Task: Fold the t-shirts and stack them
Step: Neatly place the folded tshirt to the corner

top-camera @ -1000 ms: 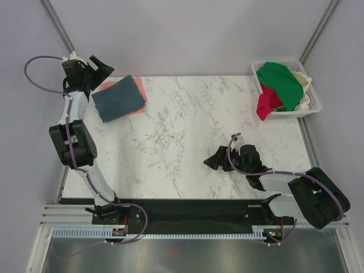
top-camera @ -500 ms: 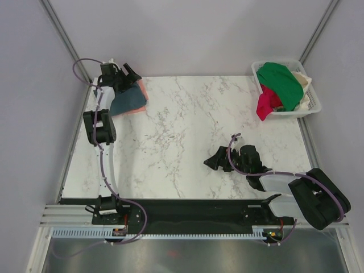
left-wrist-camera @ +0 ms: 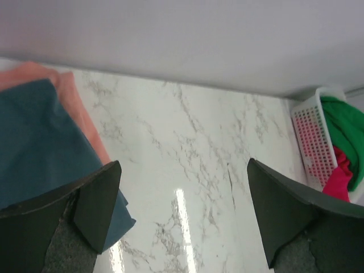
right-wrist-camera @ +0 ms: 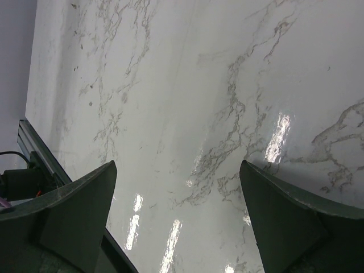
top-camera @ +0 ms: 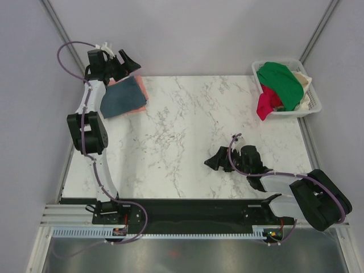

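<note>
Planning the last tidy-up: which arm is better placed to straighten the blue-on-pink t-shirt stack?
Left. The left claw hangs open by the blue t-shirt lying on the pink t-shirt in the far-left corner; the right claw sits open over bare table, right of centre.

Both arms are the same build: my left arm (top-camera: pixel 91 99) and right arm (top-camera: pixel 280 183) have white link shells with chunky black joint housings, and a thin purple cable (top-camera: pixel 59 56) runs along each. On the wrist cams, the left gripper (left-wrist-camera: pixel 181 170) and right gripper (right-wrist-camera: pixel 177 168) have matte, dark, wedge-shaped fingers (left-wrist-camera: pixel 96 205) with a slightly grainy surface.
</note>
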`<state>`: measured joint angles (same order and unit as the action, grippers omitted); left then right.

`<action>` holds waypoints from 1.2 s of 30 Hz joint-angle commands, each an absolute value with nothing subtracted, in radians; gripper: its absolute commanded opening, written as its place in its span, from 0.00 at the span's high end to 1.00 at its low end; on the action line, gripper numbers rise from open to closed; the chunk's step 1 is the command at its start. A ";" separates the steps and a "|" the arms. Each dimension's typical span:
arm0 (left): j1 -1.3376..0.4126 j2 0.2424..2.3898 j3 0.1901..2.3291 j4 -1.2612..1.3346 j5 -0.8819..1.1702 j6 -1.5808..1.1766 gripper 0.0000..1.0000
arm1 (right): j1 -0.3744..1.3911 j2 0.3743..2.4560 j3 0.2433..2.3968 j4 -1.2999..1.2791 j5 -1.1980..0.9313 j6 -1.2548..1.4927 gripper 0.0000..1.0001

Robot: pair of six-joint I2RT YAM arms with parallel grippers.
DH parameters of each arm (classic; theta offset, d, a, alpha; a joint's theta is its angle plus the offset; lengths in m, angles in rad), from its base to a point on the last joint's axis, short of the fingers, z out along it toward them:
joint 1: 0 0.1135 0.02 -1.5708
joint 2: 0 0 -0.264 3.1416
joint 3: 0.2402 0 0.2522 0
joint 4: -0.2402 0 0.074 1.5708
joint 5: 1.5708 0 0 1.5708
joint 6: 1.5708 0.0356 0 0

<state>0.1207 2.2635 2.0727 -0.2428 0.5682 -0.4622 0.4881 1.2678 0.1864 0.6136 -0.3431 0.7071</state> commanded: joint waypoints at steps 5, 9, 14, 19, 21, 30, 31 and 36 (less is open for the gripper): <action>0.192 1.895 1.510 -0.005 0.499 -0.505 0.01 | 0.488 1.269 0.153 0.560 -0.339 0.706 0.02; 0.224 1.994 1.370 0.118 0.570 -0.538 0.01 | 0.488 1.270 0.153 0.558 -0.341 0.704 0.02; 0.227 2.324 1.653 -0.147 0.749 -0.480 0.00 | 0.488 1.269 0.155 0.552 -0.337 0.704 0.02; 0.233 2.186 1.673 -0.175 0.657 -0.469 0.00 | 0.488 1.273 0.158 0.545 -0.336 0.703 0.02; 0.233 2.116 1.718 -0.256 0.619 -0.462 0.00 | 0.488 1.273 0.161 0.545 -0.337 0.701 0.02; 0.209 1.593 1.658 -0.301 0.419 -0.482 0.00 | 0.488 1.267 0.160 0.532 -0.328 0.703 0.02; 0.200 1.553 1.601 -0.298 0.414 -0.480 0.00 | 0.488 1.267 0.160 0.525 -0.325 0.701 0.02; 0.146 1.238 1.267 -0.282 0.457 -0.462 0.00 | 0.488 1.246 0.152 0.503 -0.311 0.703 0.02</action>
<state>0.1764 1.3128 1.4685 -0.2317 0.4469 -0.4915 0.4881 1.2518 0.1787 0.6033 -0.3386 0.7082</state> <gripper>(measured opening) 0.993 0.980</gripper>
